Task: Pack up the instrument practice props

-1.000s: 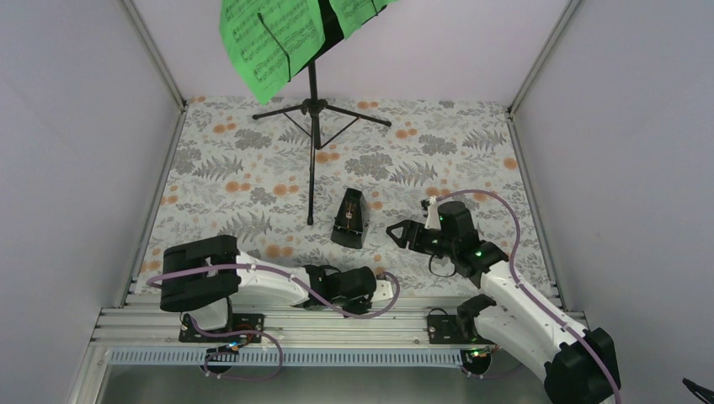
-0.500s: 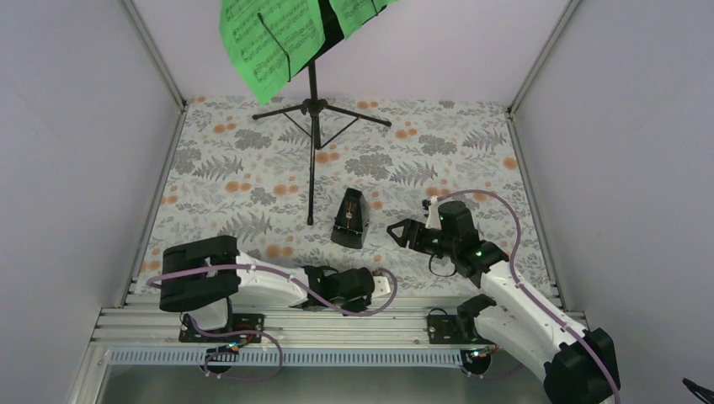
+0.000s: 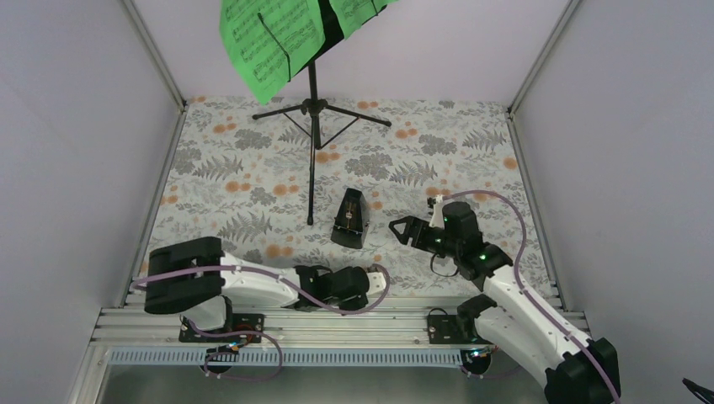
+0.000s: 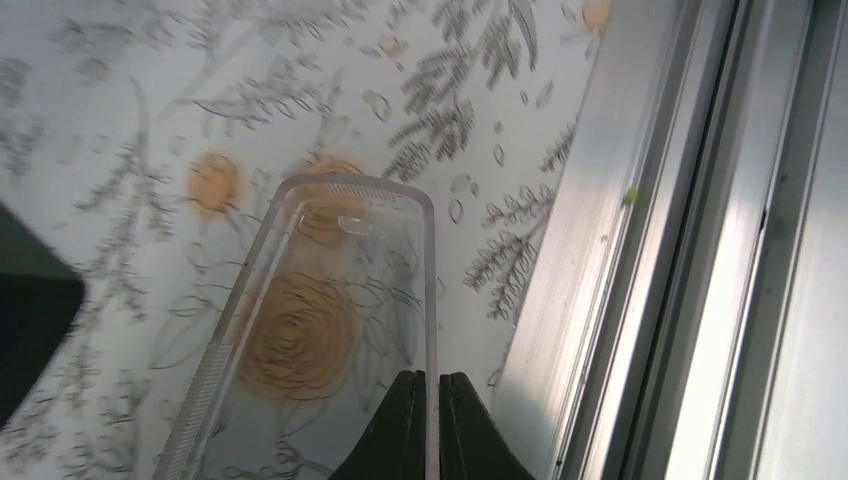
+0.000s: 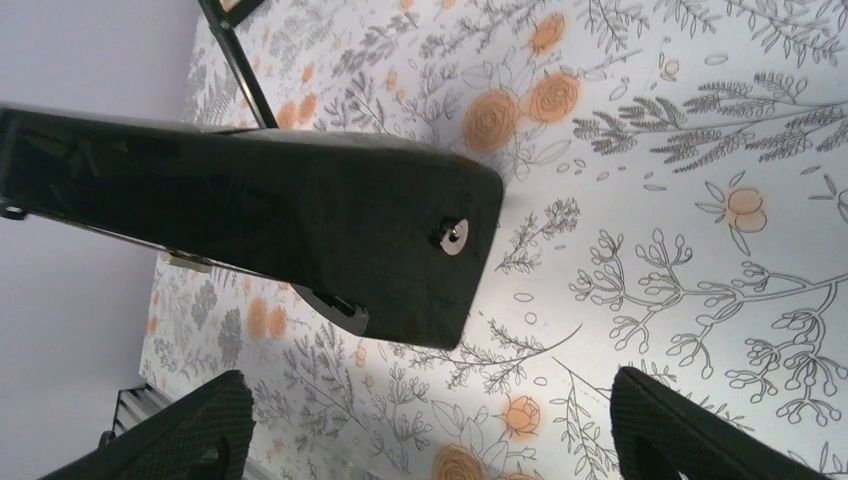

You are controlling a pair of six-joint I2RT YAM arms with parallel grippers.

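Observation:
The tall black tripod music stand (image 3: 313,118) stands at the back and carries the bright green music sheets (image 3: 269,38) on its desk. The dark pyramid-shaped metronome (image 3: 349,217) stands upright on the floral mat, and also shows in the right wrist view (image 5: 300,230). My right gripper (image 3: 402,229) is open and empty just right of the metronome, its fingers wide apart (image 5: 440,440). My left gripper (image 3: 375,282) lies low at the mat's near edge. It is shut on the thin edge of a clear plastic cover (image 4: 330,300), with its fingertips (image 4: 432,400) pinching the rim.
The aluminium rail (image 4: 650,250) runs right beside the left gripper along the near edge. Grey walls close in the mat on three sides. One tripod leg (image 5: 245,70) reaches toward the metronome. A dark shape (image 4: 30,330) sits at the left wrist view's left edge.
My left arm has barely moved, and its gripper has just closed on the clear cover. My right gripper has stayed nearly in place, still open.

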